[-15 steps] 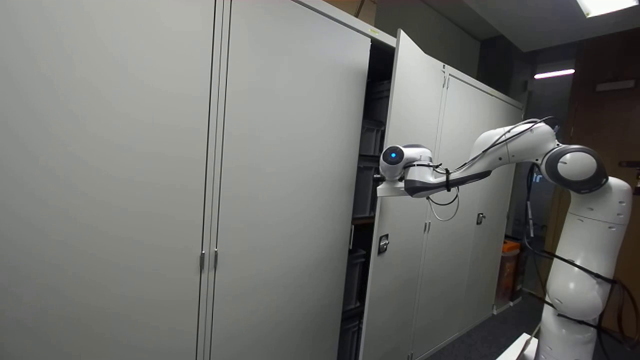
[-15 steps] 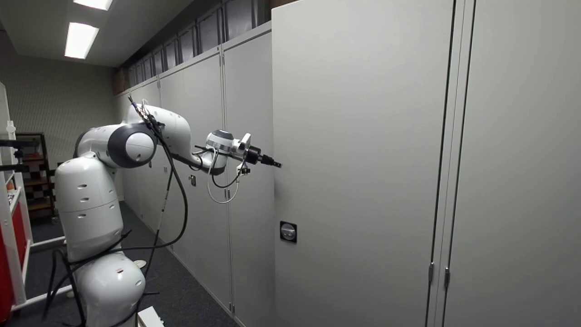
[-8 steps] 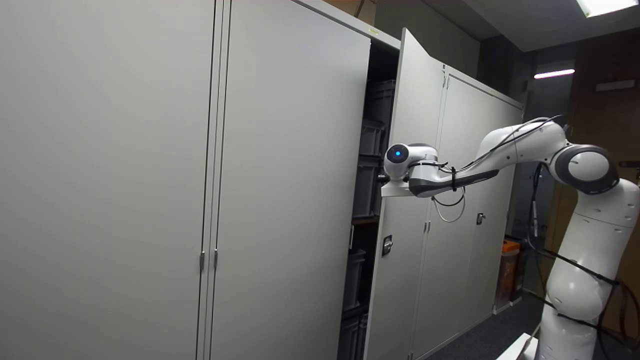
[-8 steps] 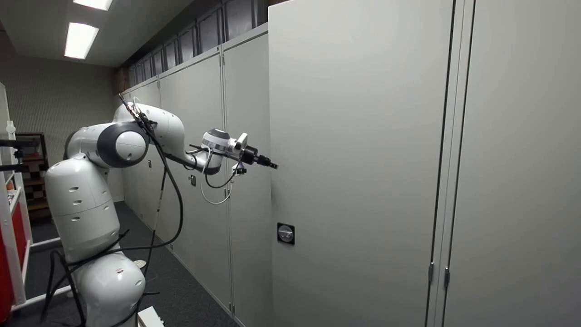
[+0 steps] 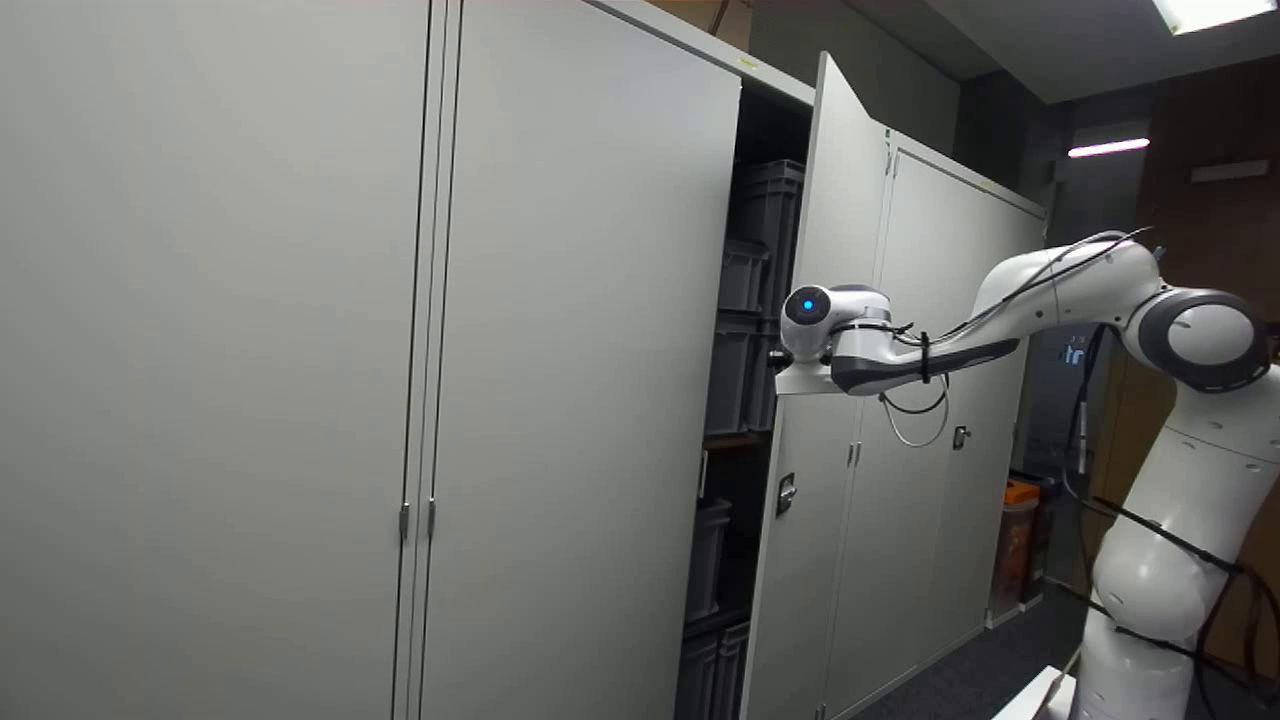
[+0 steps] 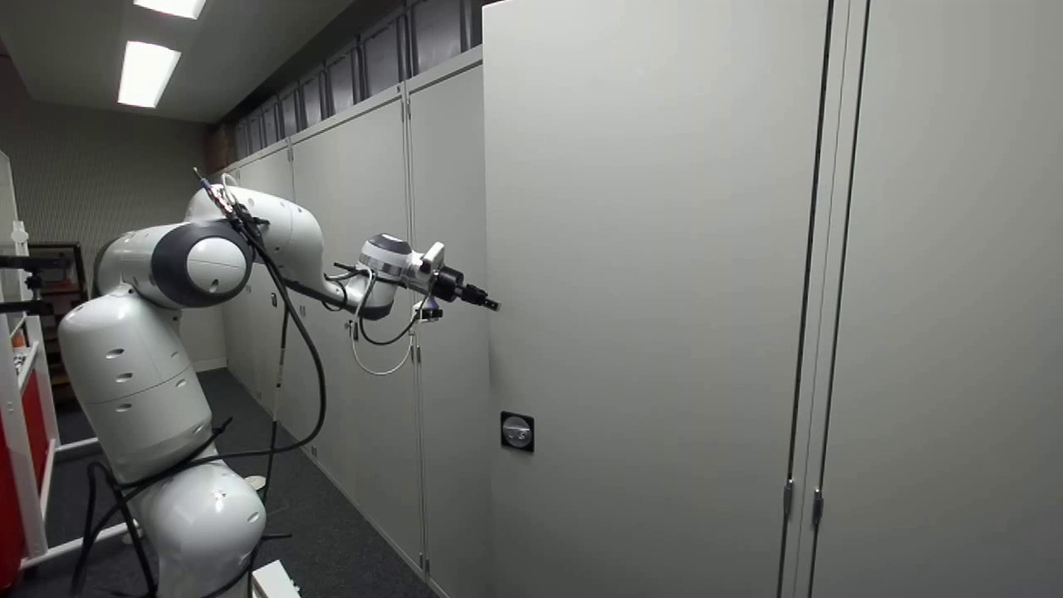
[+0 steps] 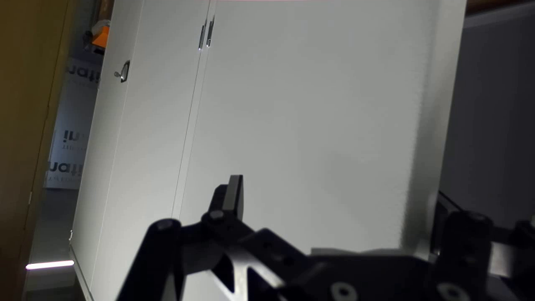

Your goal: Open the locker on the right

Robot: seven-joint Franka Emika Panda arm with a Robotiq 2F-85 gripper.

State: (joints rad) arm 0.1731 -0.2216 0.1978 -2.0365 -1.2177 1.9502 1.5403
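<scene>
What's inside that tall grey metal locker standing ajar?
Grey rectangular bins above and below a brown shelf edge. The open flat grey door and its shut neighbour hide the rest.

The locker (image 5: pixel 785 84), tall light-grey metal, has its narrow flat door (image 5: pixel 818 440) upright and partly open, its free edge between the spread jaws. Its small black-framed latch (image 5: pixel 786 494) sits below the jaws; grey bins (image 5: pixel 730 375) inside show above and below their level.

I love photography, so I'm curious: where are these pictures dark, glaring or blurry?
In both exterior views, the ceiling lights glare white; in an exterior view, grey bins inside the open locker sit in shadow; in the wrist view, the fingers look nearly black, blurry near the picture's right edge.
</scene>
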